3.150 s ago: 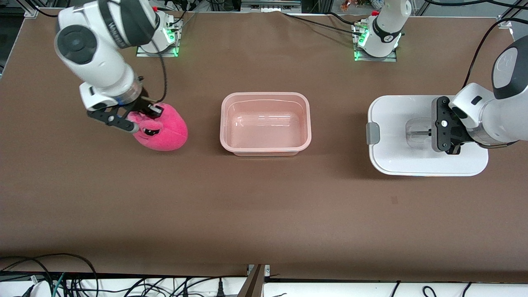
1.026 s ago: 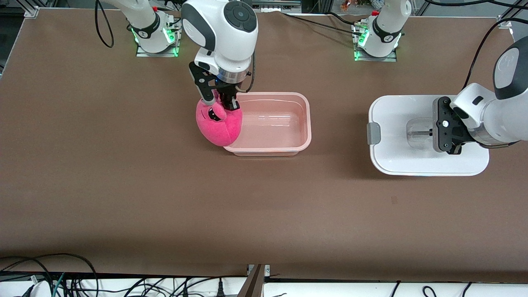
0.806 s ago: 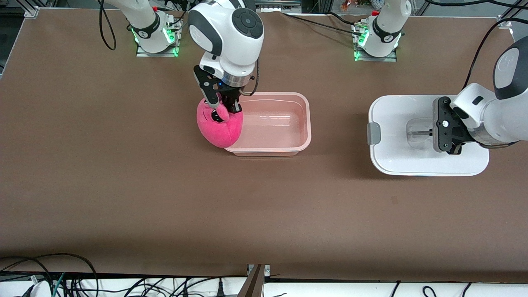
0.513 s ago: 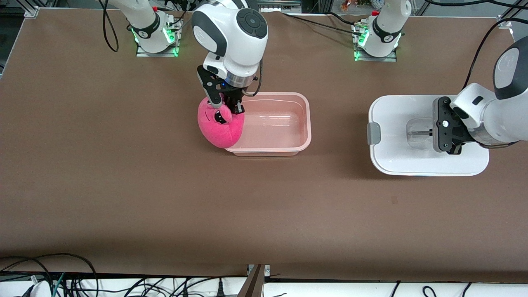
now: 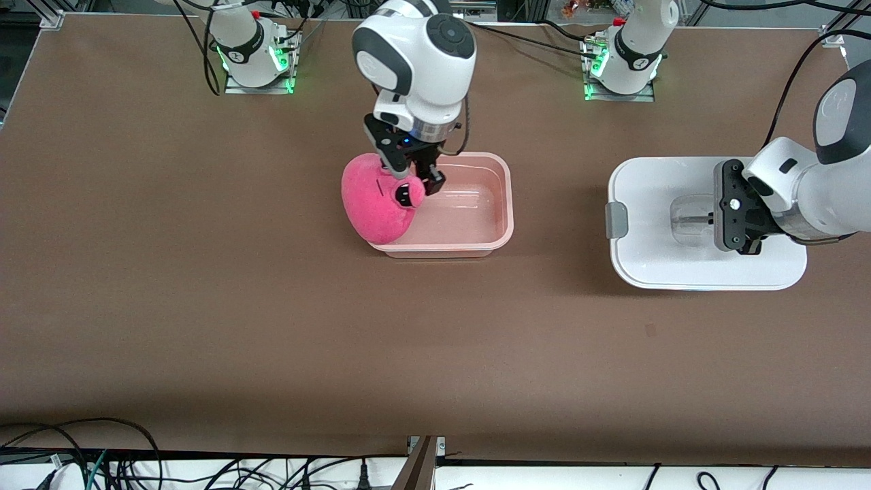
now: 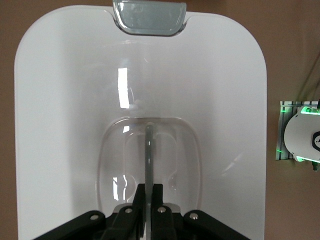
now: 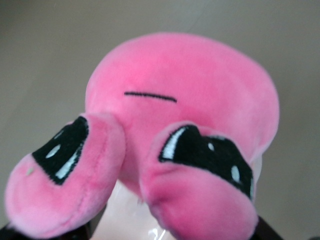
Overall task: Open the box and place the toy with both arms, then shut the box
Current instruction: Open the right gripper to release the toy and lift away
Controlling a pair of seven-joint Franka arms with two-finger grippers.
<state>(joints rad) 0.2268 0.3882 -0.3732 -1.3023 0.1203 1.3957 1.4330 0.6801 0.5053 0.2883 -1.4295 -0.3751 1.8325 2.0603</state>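
A big brown table (image 5: 204, 306) fills most of the view. Black cables (image 5: 102, 456) lie in loops along its edge closest to the front camera. More cables (image 5: 531, 37) run near the two bases.

illumination is even and bright from overhead. soft, diffuse shadows fall on the brown table (image 5: 204, 306) just beside the lid (image 5: 653, 272) and the box (image 5: 500, 235), on their sides nearer the front camera. the left wrist view shows vertical white glare streaks on the lid's glossy surface and clear handle (image 6: 148, 170). the right wrist view is soft: the toy (image 7: 185, 125) sits very close, its edges blurred, the background fully defocused. green indicator lights glow at both arm bases
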